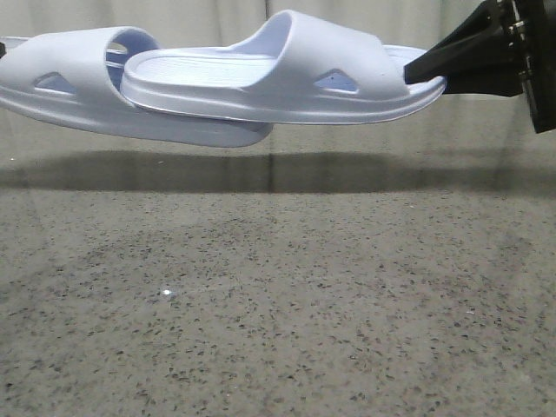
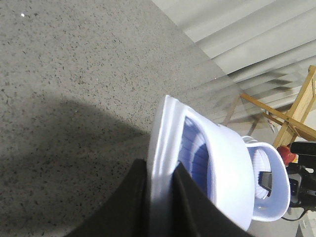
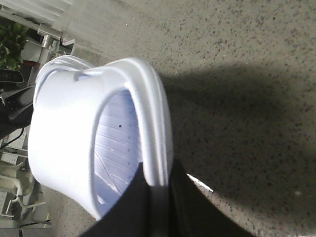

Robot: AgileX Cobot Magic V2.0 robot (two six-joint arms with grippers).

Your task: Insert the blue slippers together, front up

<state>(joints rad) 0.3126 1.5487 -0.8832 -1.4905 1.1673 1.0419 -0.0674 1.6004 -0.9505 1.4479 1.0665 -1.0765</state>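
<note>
- The blue slippers (image 1: 261, 78) hang in the air well above the table (image 1: 278, 304), lying flat with straps up; one slipper's end lies over the other's sole, only at the mouth of its strap, so the pair overlaps in the middle of the front view.
- The right gripper (image 1: 426, 69) is clamped on the outer end of the nearer slipper; its wrist view shows dark fingers (image 3: 143, 207) pinching the sole edge.
- The left gripper (image 2: 163, 197) is likewise closed on the other slipper's rim, a finger on either side of the sole.
- The moulded foam looks light, thick and slightly springy, so it should bend rather than break; a smooth sole edge may slip, so gripping deep on the thick rim seems safest.
- Nesting looks partly done.
</note>
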